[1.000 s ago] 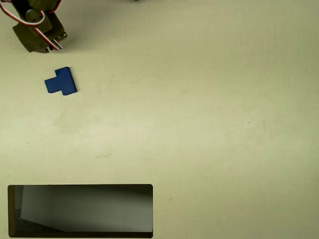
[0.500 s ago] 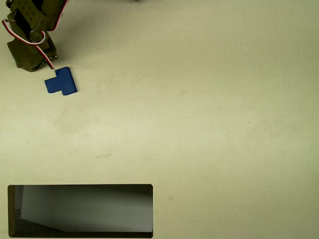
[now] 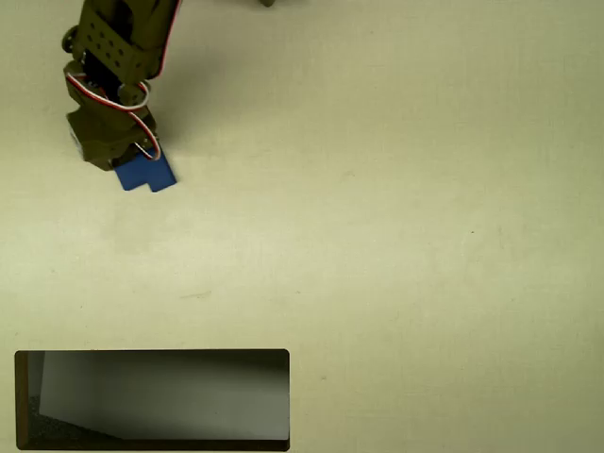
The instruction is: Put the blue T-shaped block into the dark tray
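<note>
Pale table (image 3: pixel 396 236): blue T-shaped block (image 3: pixel 149 174) partly under arm; jaws hidden, maybe touching.

arm moved down over blue T-shaped block (image 3: pixel 148 174), block shifted right, partly covered

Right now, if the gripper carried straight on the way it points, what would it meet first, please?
The blue T-shaped block, it seems. The gripper points down the picture in the overhead view, with the block jutting from under its tip. Whether they touch cannot be told; height is unclear.
</note>
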### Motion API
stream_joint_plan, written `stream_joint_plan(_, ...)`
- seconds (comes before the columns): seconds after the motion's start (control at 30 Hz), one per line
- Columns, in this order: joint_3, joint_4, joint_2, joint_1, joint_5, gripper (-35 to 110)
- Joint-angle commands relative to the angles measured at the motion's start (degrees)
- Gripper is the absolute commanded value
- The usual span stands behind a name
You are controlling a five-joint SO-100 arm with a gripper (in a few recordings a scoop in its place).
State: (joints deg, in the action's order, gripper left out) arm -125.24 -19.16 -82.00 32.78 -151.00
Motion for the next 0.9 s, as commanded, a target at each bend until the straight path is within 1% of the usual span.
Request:
stream_joint_plan(0.0,-1.85,0.44,-1.58,-4.66,4.13,0)
stream_joint_plan(0.3,-6.50,3.60,-4.57,-16.88,15.73,0)
stream_joint_plan(0.57,-10.63,5.54,-7.65,-22.94,20.92,0)
stream_joint_plan(0.67,-11.16,5.54,-7.91,-21.53,18.02,0)
stream_joint_plan(0.73,-11.87,4.92,-8.26,-19.25,13.45,0)
stream_joint_plan(0.87,-13.10,0.44,-10.81,-17.23,5.27,0)
